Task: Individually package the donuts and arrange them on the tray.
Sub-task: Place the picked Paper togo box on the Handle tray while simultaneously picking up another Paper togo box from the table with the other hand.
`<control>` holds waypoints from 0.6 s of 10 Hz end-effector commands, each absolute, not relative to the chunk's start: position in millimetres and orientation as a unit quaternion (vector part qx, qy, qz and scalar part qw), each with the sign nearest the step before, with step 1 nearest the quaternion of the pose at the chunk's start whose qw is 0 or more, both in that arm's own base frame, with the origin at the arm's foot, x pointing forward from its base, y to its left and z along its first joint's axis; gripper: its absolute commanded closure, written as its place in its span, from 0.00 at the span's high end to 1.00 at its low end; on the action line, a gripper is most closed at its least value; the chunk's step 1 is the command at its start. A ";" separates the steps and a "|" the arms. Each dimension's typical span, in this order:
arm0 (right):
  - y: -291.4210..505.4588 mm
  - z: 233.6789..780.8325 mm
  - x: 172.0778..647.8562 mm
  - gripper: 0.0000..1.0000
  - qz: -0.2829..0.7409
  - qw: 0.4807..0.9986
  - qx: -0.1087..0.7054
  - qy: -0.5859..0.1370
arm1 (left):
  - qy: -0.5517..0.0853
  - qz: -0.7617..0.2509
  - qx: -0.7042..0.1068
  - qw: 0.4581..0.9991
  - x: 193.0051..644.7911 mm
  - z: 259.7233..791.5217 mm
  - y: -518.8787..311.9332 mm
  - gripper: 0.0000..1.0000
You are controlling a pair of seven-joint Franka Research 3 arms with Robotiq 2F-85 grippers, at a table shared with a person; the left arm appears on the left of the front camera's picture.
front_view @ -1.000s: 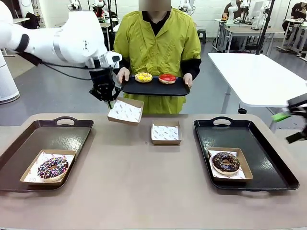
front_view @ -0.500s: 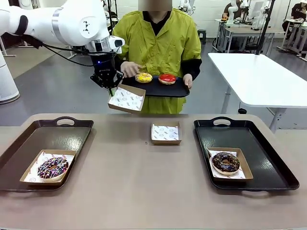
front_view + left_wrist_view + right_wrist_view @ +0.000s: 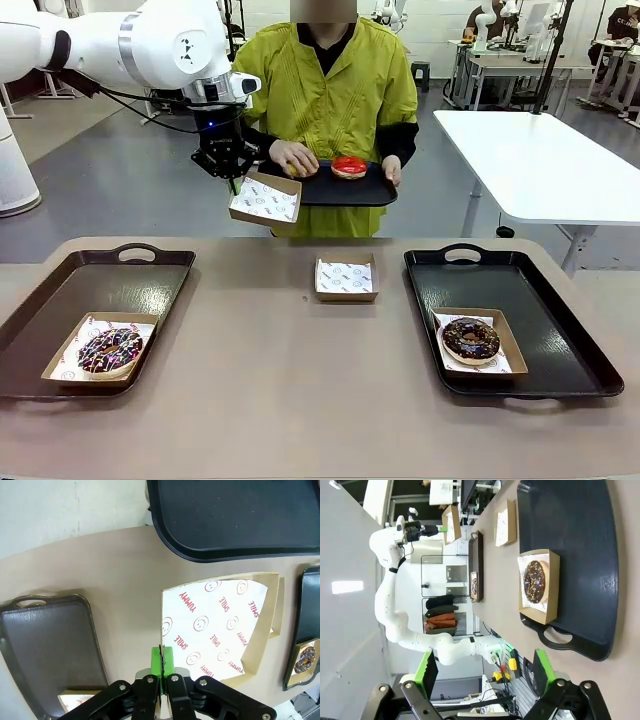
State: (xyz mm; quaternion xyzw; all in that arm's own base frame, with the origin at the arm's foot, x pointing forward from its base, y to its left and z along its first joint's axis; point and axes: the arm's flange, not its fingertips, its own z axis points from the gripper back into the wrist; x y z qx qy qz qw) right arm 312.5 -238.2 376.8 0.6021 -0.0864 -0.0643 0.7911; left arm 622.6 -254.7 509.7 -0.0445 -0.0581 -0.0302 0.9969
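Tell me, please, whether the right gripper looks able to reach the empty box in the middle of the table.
Probably yes: the right gripper is open and empty, and the empty box lies alone with nothing over it; the left gripper holds another box farther off.

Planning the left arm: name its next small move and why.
Probably level the box and hold it by the person's tray: the left end effector grips its rim, it's empty and tilted, and the person's hand is right beside it.

Left pincer [image 3: 233, 183] and its box [image 3: 266, 200] now higher, nearer the person's tray [image 3: 370, 188]; a hand [image 3: 296, 157] now on it.
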 end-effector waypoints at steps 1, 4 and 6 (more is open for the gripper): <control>-240.3 377.1 309.8 1.00 -0.071 0.791 0.603 -0.084 | -0.060 -0.036 -0.044 0.997 615.9 512.3 -255.3 0.00; -240.3 377.1 309.8 1.00 -0.071 0.791 0.603 -0.084 | -0.060 -0.036 -0.044 0.997 615.9 512.3 -255.3 0.00; -240.3 377.1 309.8 1.00 -0.071 0.791 0.603 -0.084 | -0.060 -0.036 -0.044 0.997 615.9 512.3 -255.3 0.00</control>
